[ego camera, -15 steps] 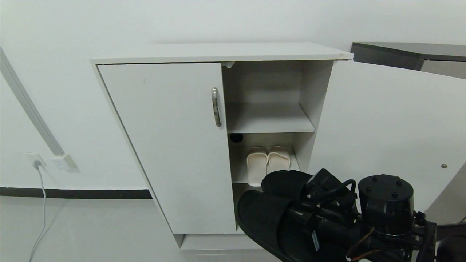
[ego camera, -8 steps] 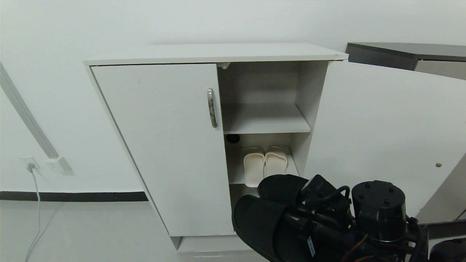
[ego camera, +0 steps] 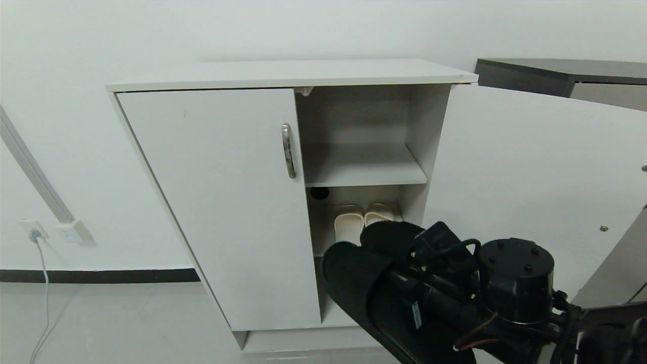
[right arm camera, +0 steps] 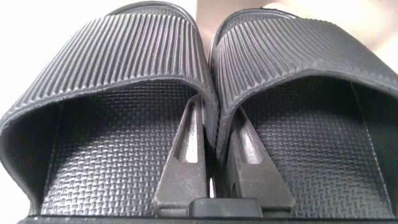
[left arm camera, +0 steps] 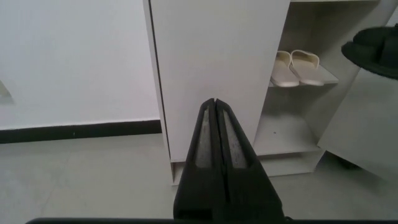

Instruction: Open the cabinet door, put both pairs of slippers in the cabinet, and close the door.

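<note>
The white cabinet (ego camera: 212, 202) has its left door shut and its right door (ego camera: 530, 177) swung wide open. A pair of white slippers (ego camera: 354, 220) (left arm camera: 298, 65) lies on the middle shelf. My right gripper (right arm camera: 216, 112) is shut on the inner straps of the black slippers (right arm camera: 124, 74), pinching the two together. In the head view the black slippers (ego camera: 364, 283) hang just in front of the opening, partly covering the white pair. My left gripper (left arm camera: 214, 106) is shut with nothing in it, low before the closed left door.
A metal handle (ego camera: 288, 150) sits on the closed door's edge. The upper shelf (ego camera: 364, 172) is above the white pair, the bottom compartment (left arm camera: 286, 134) below it. A wall socket with a cable (ego camera: 33, 235) is at far left; dark furniture (ego camera: 556, 76) stands behind the open door.
The camera has shifted, so the cabinet sits further left. My right arm has carried the black slippers up and toward the opening; they now overlap the white pair's heels.
</note>
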Available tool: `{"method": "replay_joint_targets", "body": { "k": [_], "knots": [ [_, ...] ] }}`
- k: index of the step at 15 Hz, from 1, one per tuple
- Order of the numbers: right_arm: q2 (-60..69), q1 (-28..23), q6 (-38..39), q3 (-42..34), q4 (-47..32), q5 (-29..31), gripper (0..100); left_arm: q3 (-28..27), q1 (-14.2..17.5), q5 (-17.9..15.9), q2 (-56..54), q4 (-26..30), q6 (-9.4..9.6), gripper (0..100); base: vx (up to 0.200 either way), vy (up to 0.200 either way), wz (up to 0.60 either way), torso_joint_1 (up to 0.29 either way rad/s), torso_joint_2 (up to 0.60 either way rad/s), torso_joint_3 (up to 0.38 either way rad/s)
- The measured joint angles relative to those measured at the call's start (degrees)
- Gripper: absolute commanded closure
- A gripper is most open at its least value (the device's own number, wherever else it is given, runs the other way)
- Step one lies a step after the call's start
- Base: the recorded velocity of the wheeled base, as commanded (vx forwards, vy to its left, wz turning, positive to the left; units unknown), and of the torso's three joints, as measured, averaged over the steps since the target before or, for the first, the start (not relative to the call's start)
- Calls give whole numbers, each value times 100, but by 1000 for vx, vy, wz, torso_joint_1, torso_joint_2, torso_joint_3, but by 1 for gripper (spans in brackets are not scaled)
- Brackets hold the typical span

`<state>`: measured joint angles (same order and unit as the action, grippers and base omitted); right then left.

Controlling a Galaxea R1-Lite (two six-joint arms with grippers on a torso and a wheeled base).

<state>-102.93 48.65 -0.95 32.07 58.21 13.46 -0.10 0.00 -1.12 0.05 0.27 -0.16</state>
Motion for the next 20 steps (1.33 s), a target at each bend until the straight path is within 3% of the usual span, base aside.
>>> {"method": "replay_joint_targets", "body": {
  "k": [3, 7, 10, 14, 20],
  "knots": [
    [-49, 457, 472, 1235, -1484, 1591, 100, 0, 0, 0, 0, 0, 6, 100, 0, 0, 0, 0, 0, 0],
    [-82, 757, 1320, 2597, -3279, 2567, 100, 0, 0, 0, 0, 0, 9, 100, 0, 0, 0, 0, 0, 0],
    [-416, 802, 1471, 3567, -3684, 3427, 100, 0, 0, -2, 0, -2, 0, 100, 0, 0, 0, 0, 0, 0],
    [-805, 556, 1252, 4161, -3746, 3595, 100, 0, 0, 4, 0, 0, -6, 100, 0, 0, 0, 0, 0, 0],
    [-962, 471, 1254, 4245, -3736, 3578, 100, 0, 0, 6, 0, -5, -5, 100, 33, 0, 0, 0, 0, 0]
  ]
}}
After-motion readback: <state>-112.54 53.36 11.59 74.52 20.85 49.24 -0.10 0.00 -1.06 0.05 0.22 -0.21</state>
